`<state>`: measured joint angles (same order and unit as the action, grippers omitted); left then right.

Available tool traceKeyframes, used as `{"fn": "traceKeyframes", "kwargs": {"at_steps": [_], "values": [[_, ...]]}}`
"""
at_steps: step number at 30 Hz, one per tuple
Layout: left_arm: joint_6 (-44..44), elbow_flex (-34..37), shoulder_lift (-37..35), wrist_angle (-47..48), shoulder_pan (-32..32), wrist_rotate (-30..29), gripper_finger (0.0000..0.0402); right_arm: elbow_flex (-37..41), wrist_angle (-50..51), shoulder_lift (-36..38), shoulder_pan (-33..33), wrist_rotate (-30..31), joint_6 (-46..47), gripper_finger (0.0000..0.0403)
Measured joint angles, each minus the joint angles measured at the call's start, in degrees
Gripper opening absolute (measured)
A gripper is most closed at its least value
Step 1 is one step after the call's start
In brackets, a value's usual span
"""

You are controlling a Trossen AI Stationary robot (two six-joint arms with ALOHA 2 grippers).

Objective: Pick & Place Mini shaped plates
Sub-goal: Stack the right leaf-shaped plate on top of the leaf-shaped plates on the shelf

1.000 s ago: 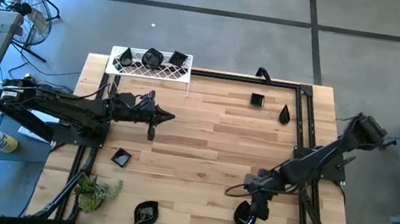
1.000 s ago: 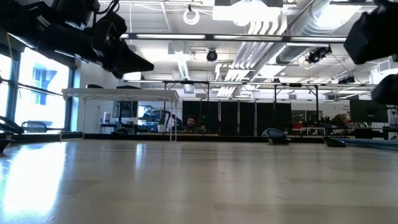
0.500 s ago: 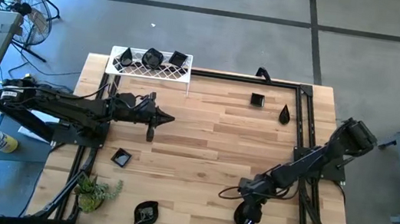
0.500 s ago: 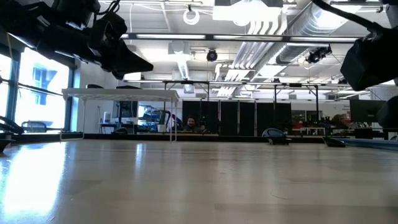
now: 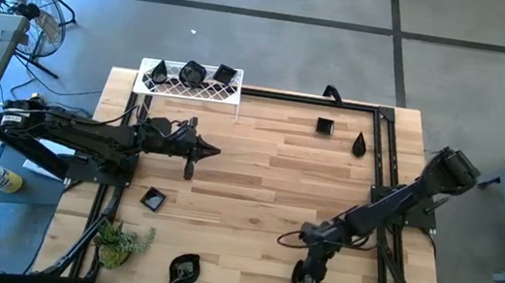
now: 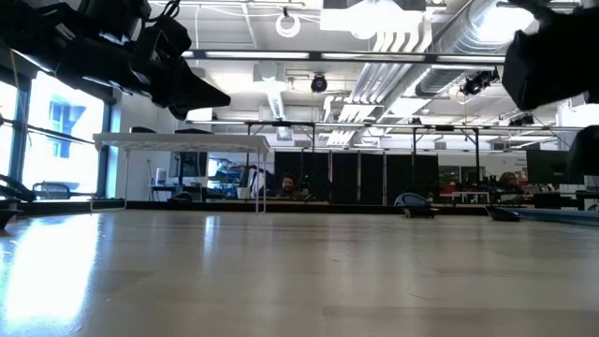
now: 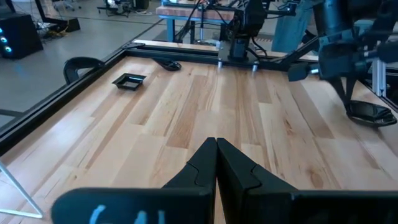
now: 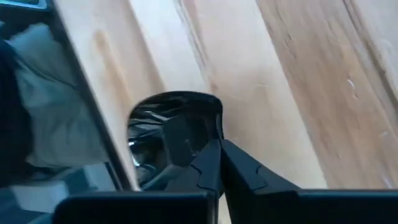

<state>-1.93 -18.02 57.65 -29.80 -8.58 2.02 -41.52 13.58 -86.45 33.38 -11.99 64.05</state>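
One black plate (image 8: 163,127) pinched in R gripper (image 8: 217,163)

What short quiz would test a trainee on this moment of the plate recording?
1. True or false: the left gripper is open.
2. How many black plates sit on the white wire rack?
3. Where is the right gripper? A: over the rack. B: down at a glossy plate by the table's near edge. C: raised over the bare middle of the table.

Key: 1 false, its fingers are shut. 2 three. 3 B.
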Motion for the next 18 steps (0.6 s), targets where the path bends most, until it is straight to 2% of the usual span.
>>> {"fn": "traceKeyframes", "kwargs": {"at_steps": [9,14,18], "values": [[0.1,0.0,0.0,0.3,0.0,0.0,0.0001,0.0,1.2,5.1,0.0,0.4,0.3,0.0016],[0.2,0.0,0.0,2.3,0.0,0.0,0.0001,0.0,1.6,3.2,0.0,0.8,-2.7,0.0078],[0.2,0.0,0.0,3.5,0.0,0.0,0.0001,0.0,0.6,0.7,0.0,-1.7,-6.2,0.0134]]}}
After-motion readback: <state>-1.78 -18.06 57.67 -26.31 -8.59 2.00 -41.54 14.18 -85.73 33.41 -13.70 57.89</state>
